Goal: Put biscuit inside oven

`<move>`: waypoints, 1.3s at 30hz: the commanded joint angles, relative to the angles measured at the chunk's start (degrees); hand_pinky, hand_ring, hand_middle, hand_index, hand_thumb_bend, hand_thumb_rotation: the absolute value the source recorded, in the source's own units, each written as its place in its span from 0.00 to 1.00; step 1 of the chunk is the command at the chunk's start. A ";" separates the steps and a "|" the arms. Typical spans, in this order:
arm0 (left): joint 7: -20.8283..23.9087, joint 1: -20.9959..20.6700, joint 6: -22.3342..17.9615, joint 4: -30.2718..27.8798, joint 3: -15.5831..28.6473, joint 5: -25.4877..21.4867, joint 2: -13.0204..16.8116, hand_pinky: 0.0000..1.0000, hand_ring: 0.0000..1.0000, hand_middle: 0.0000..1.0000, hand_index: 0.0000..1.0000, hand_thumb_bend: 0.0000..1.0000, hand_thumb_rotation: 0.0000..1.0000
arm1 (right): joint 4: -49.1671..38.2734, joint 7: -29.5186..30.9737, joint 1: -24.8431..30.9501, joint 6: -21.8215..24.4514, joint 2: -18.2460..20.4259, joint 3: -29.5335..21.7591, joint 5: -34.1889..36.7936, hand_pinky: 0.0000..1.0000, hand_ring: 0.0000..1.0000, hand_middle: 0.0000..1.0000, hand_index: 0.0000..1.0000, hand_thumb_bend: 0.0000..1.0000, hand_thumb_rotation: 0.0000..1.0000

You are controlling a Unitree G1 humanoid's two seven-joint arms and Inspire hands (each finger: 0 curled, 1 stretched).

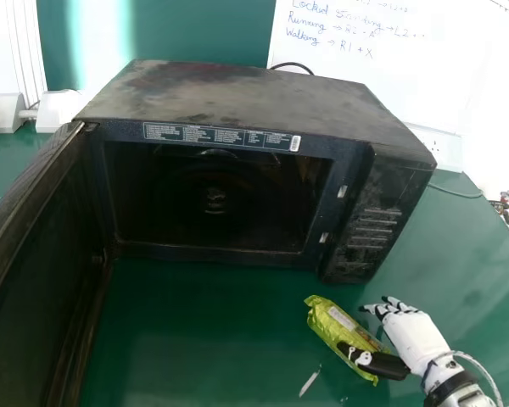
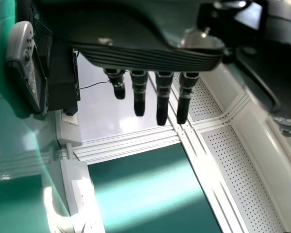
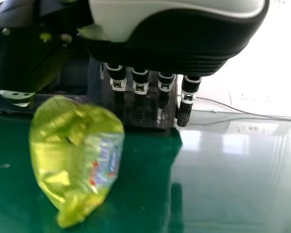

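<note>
At the head view's lower right, the right hand [image 1: 414, 335], fingers straight, is beside the biscuit packet [image 1: 329, 324]: likely pre-grasp. Next: close, lift toward the microwave oven [image 1: 237, 95]. Left hand [image 2: 162, 99]: fingers straight.

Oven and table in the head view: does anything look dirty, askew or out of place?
The oven looks grimy, with dusty, blotchy patches on its dark top. A small white scrap lies on the table near the biscuit, probably stray litter.
</note>
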 commanded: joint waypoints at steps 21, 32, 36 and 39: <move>0.89 0.91 -0.58 -1.05 -0.49 1.02 -0.88 1.00 0.93 0.89 0.88 1.00 1.00 | -1.59 0.73 0.09 1.19 -2.44 2.48 -2.40 0.84 0.86 0.89 0.88 0.87 0.82; 0.93 1.31 -0.62 -2.41 -1.08 1.53 -1.78 1.00 0.94 0.90 0.88 1.00 1.00 | -7.44 3.94 2.10 3.64 -2.48 1.80 -3.41 0.86 0.86 0.90 0.89 0.83 0.83; 1.22 1.33 -0.36 -2.85 -1.12 1.97 -2.12 1.00 0.94 0.90 0.89 1.00 1.00 | -9.37 5.02 3.03 4.39 -2.41 1.32 -3.36 0.87 0.86 0.90 0.89 0.82 0.84; 1.17 1.35 -0.67 -2.91 -1.16 2.12 -2.33 1.00 0.94 0.90 0.89 1.00 1.00 | -9.56 4.97 3.42 4.40 -2.28 1.15 -3.19 0.87 0.86 0.90 0.89 0.82 0.83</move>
